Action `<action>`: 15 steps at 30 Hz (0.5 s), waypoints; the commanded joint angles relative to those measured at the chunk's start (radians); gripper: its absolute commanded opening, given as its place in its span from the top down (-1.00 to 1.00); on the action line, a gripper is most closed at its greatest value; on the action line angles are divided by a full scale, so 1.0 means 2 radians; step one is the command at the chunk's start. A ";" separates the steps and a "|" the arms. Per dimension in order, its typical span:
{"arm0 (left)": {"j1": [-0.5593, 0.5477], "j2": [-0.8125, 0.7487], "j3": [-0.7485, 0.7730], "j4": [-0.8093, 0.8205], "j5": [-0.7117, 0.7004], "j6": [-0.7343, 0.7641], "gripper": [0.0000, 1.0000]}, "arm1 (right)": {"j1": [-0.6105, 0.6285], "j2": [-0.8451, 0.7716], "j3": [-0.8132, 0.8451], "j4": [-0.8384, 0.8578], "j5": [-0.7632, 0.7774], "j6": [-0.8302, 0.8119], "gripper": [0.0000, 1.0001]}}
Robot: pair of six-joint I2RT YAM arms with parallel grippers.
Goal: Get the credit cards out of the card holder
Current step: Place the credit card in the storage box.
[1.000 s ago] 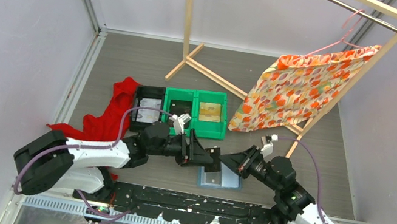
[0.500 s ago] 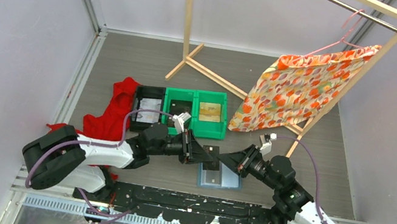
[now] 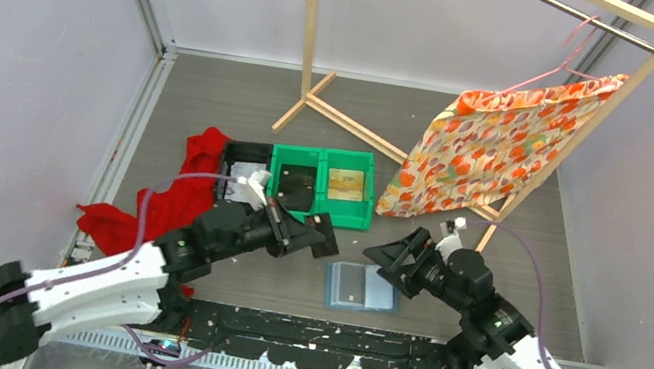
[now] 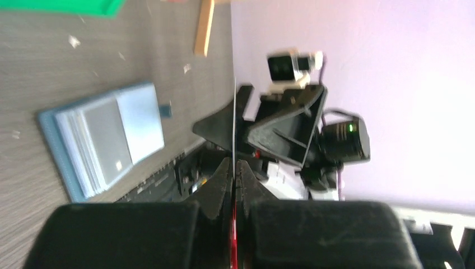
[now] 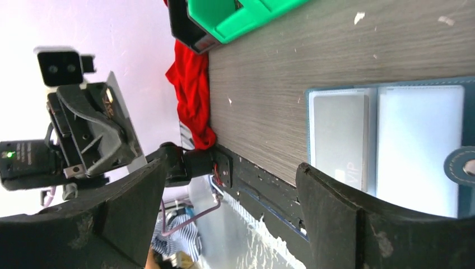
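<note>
The slate-blue card holder point(image 3: 364, 288) lies open on the table between the two arms, also in the left wrist view point(image 4: 103, 145) and the right wrist view point(image 5: 386, 145). A greyish credit card point(image 5: 339, 140) sits in its left pocket. My left gripper point(image 3: 319, 234) hangs above the table left of the holder, shut on a second thin card seen edge-on point(image 4: 233, 123) between its fingertips point(image 4: 224, 168). That card also shows as a pale plate point(image 5: 116, 92) in the right wrist view. My right gripper point(image 3: 389, 253) stands open and empty point(image 5: 232, 174) above the holder's right side.
Two green bins point(image 3: 321, 184) and a black bin point(image 3: 243, 175) stand behind the left gripper. A red cloth point(image 3: 178, 199) lies to their left. A wooden rack point(image 3: 317, 102) with a patterned cloth point(image 3: 491, 153) on a hanger stands at the back right.
My left gripper shut on the card while the right gripper opened and let it go. The left arm then drew back to the left with the card; the right gripper backed away slightly.
</note>
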 commanded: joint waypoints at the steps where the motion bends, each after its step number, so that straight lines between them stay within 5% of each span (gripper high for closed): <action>1: 0.001 -0.117 0.054 -0.275 -0.214 0.017 0.99 | 0.000 0.005 0.108 -0.137 0.075 -0.089 -0.80; 7: 0.002 -0.174 0.036 -0.262 -0.402 -0.020 0.99 | 0.000 0.042 0.178 -0.196 0.129 -0.151 -0.80; 15: 0.002 0.031 0.182 -0.346 -0.521 -0.119 0.99 | 0.000 0.065 0.195 -0.186 0.113 -0.158 -0.80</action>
